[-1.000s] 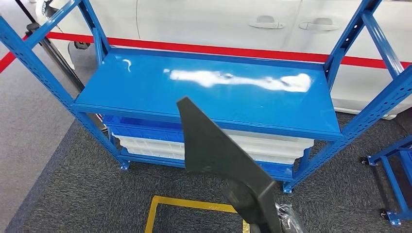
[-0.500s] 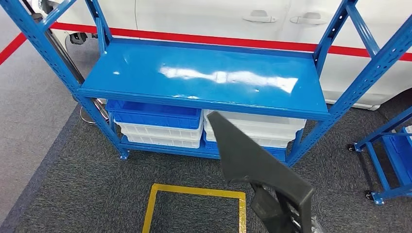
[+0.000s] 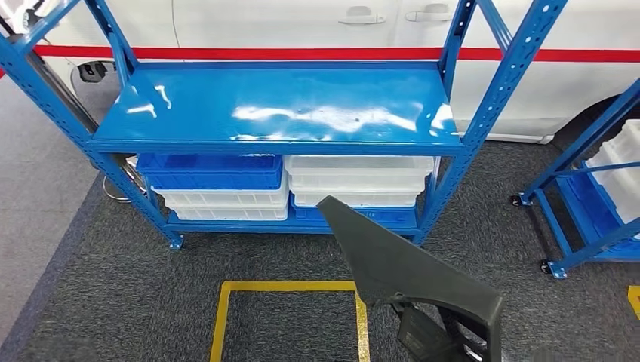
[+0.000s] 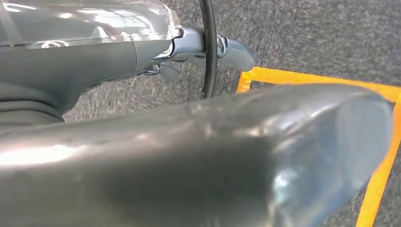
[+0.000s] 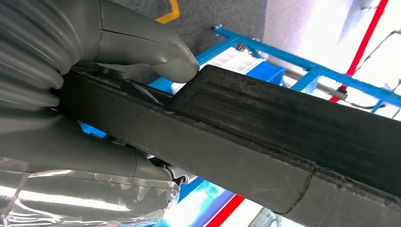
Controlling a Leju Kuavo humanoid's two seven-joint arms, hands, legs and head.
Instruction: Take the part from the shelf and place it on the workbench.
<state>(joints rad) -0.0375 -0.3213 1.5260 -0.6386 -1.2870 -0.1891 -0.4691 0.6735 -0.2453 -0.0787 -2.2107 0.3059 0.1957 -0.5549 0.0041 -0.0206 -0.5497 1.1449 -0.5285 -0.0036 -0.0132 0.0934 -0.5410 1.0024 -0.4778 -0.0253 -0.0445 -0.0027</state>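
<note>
A: What's in front of the robot?

B: A blue shelf point(image 3: 279, 113), its top board bare and glossy, with blue and white bins point(image 3: 226, 185) stacked on the lower level. On the carpet there's a yellow floor square point(image 3: 219, 317).

A: And the part?

B: The part point(image 3: 400, 264) is a dark, flat, wedge-shaped panel, off the shelf and carried in the air in front of it.

A: How will it handle?

B: I'd judge it stiff and fairly light, with a matte, grippy face. Its thick lower edge is the place to hold it.

A: Who has it?

B: The right hand point(image 5: 71, 94) grips that edge, thumb on one face, and the panel juts well beyond the fingers. The left hand point(image 4: 227, 49) holds nothing, and its fingers are open.
</note>
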